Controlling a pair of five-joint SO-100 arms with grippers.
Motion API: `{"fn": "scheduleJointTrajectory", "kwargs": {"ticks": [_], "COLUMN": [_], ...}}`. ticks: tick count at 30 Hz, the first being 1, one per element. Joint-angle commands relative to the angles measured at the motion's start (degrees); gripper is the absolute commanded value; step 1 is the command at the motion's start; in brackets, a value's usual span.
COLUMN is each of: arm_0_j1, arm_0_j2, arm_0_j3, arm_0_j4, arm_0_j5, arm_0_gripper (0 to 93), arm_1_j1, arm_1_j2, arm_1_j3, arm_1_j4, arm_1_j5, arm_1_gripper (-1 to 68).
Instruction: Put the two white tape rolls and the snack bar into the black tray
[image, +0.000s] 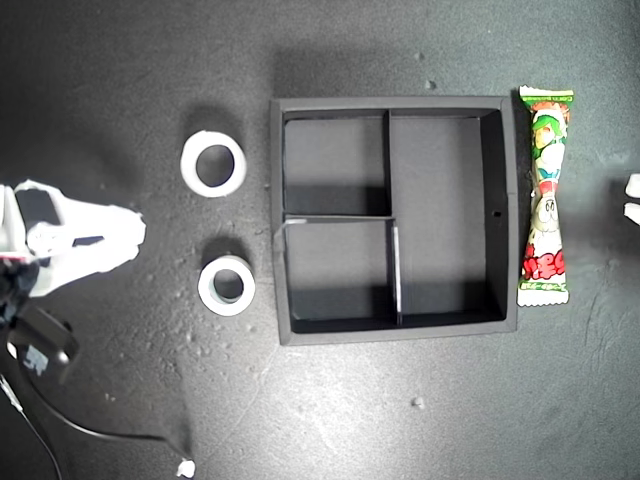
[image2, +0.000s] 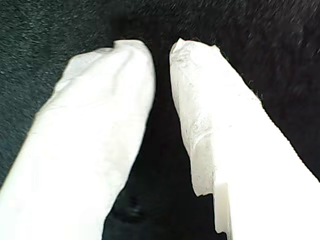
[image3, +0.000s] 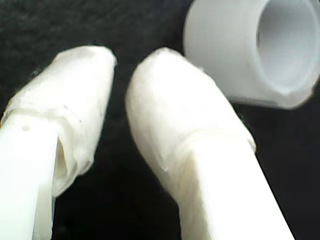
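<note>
The black tray (image: 510, 200) sits mid-mat with all three compartments empty. Two white tape rolls (image: 213, 164) (image: 227, 286) lie on the mat to its left in the exterior view. The snack bar (image: 545, 195) lies along the tray's right wall, outside it. My second gripper (image: 138, 232) (image3: 121, 60) is at the exterior view's left edge, shut on nothing, pointing toward the rolls. One tape roll (image3: 240, 55) shows just beyond its fingertips; which roll, I cannot tell. My first gripper (image2: 161, 47) hangs over bare mat, its tips nearly together and holding nothing. Only white slivers of it (image: 632, 198) show at the exterior view's right edge.
A black cable (image: 100, 432) and dark arm parts (image: 40, 345) lie at the exterior view's lower left. Small white crumbs (image: 185, 467) (image: 418, 403) dot the dark mat (image: 330, 420).
</note>
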Motion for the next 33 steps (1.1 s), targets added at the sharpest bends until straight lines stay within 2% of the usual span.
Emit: {"fn": "scheduleJointTrajectory", "kwargs": {"ticks": [1, 5, 9, 12, 15, 18, 22, 27, 30, 33], "arm_0_j1": [-2.7, -3.7, -6.2, -6.3, -6.8, -8.0, -8.4, -8.4, -8.8, -9.3], "arm_0_j2": [-14.9, -43.9, -57.0, -63.3, -69.5, -75.5, -82.4, -87.6, -91.8, -96.5], "arm_0_j3": [-14.0, -30.0, -36.3, -39.6, -41.2, -42.1, -44.3, -47.2, -49.1, -51.0], "arm_0_j4": [-1.5, -5.4, -8.5, -9.1, -11.0, -13.2, -14.1, -14.1, -14.1, -14.1], "arm_0_j5": [3.0, 7.2, 9.7, 10.5, 10.8, 11.2, 10.9, 10.5, 10.5, 9.8], "arm_0_gripper": [5.2, 8.7, 11.6, 13.2, 13.8, 13.9, 13.6, 13.1, 12.8, 11.2], "arm_1_j1": [-1.8, -1.9, -0.1, -4.1, -7.4, -8.7, -10.4, -13.8, -15.8, -16.1], "arm_1_j2": [0.4, 0.4, 0.4, 0.4, 0.3, -0.3, -0.4, -1.4, -11.9, -33.0], "arm_1_j3": [0.7, 0.7, 0.5, -2.5, -6.7, -10.3, -12.6, -14.4, -19.2, -31.6], "arm_1_j4": [-1.6, -9.9, -29.1, -35.7, -36.8, -34.9, -31.6, -30.6, -32.3, -31.2], "arm_1_j5": [16.4, 17.6, -8.8, -30.1, -42.1, -49.0, -54.6, -60.8, -65.7, -69.8], "arm_1_gripper": [-0.2, -0.2, -0.2, -0.2, 0.2, 10.7, 17.7, 19.1, 20.5, 22.2]}}
